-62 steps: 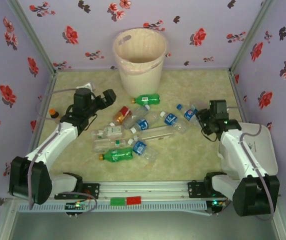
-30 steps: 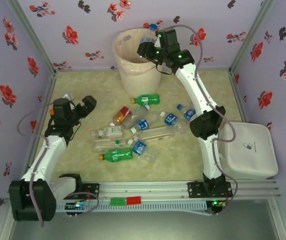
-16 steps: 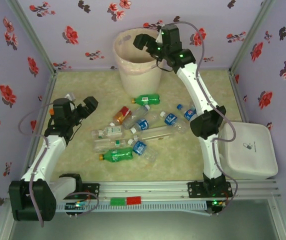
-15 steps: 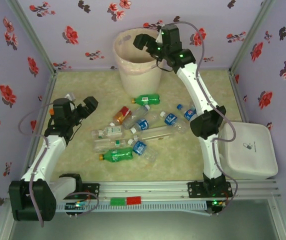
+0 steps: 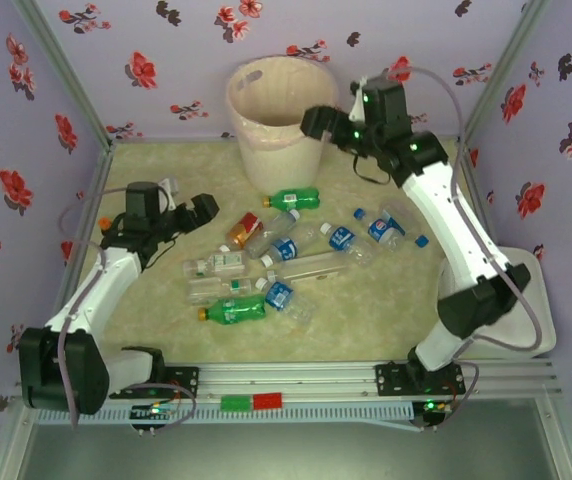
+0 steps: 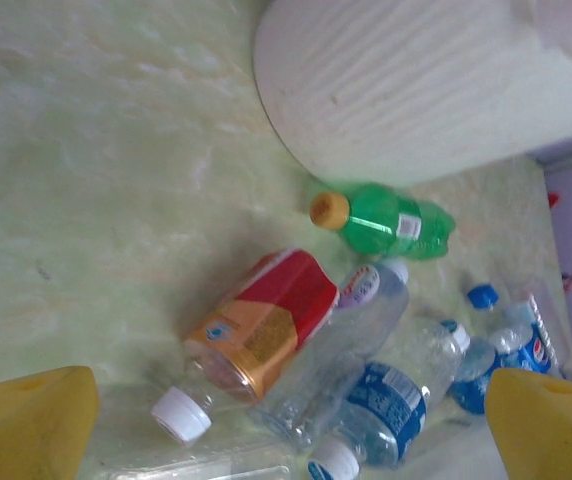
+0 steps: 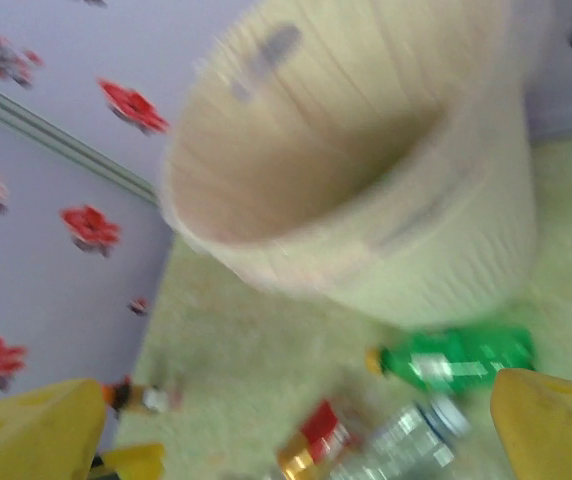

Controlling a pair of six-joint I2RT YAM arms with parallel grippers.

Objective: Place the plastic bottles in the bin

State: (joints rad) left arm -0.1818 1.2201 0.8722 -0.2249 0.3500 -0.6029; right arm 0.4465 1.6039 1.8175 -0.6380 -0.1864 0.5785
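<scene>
the plastic bottles (image 5: 286, 250) look glossy and crinkled, the bin (image 5: 286, 150) matt and ribbed, the tabletop (image 5: 366, 310) smooth.

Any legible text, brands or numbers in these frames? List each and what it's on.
No text reads clearly.
Blue-white labels on the clear bottles: print too small and blurred.
Red-orange label on the amber bottle: a small round mark, unreadable.
White patch on the green bottle: too small to read.
</scene>
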